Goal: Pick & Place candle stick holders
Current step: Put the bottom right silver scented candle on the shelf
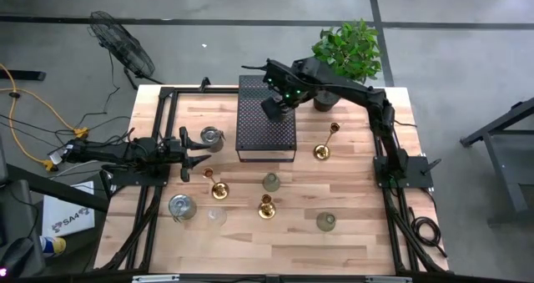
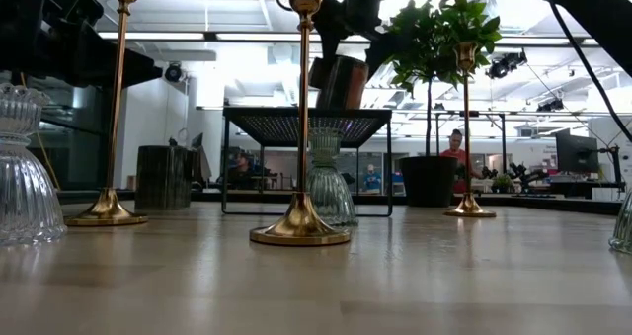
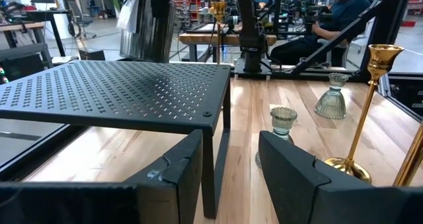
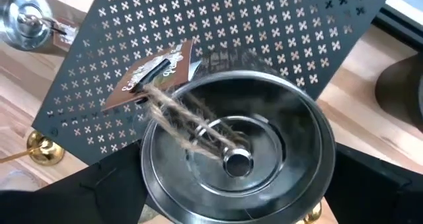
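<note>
Silvery cup [image 4: 234, 151] sits between my right claw's [image 1: 278, 108] spread fingers over the black perforated box [image 1: 267, 141] — whether I grip it, I cannot tell. My left claw [image 1: 198, 154] waits half-open — empty.

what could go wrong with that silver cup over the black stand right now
The right end effector straddles the silvery cup holder above the perforated black stand. If the cup is let go off level, it could tip or roll toward the stand's edge. Its twine tag might snag a finger as the arm withdraws.
</note>
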Motion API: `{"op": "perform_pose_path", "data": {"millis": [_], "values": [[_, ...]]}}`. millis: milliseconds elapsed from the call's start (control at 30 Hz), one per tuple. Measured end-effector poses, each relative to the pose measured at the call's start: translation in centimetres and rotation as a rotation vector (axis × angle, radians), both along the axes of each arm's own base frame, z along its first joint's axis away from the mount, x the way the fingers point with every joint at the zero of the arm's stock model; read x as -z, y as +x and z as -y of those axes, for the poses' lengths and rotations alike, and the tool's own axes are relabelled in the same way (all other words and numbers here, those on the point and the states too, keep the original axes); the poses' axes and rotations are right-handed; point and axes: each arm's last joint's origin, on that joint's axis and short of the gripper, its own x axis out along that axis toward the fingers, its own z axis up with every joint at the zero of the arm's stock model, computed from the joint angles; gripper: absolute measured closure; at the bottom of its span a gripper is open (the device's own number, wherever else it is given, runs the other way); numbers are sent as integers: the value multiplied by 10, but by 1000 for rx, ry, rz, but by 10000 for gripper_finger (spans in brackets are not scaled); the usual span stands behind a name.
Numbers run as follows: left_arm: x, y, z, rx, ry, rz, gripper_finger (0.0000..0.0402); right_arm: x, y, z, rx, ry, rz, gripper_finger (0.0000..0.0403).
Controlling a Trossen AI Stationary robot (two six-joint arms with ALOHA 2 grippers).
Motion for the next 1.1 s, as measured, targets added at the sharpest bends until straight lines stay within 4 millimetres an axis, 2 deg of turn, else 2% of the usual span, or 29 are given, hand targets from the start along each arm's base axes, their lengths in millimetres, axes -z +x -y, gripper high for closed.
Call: {"op": "perform_pose_path", "data": {"millis": [367, 767, 1100], "values": [[0, 0, 0, 0, 0, 0, 256, 0, 0, 4, -14, -20, 8, 33], [0, 0, 0, 0, 0, 0, 256, -1, -1, 13, 25, -144, -24, 33], [0, 0, 0, 0, 0, 0, 256, -1, 0, 14, 24, -154, -16, 33]]}}
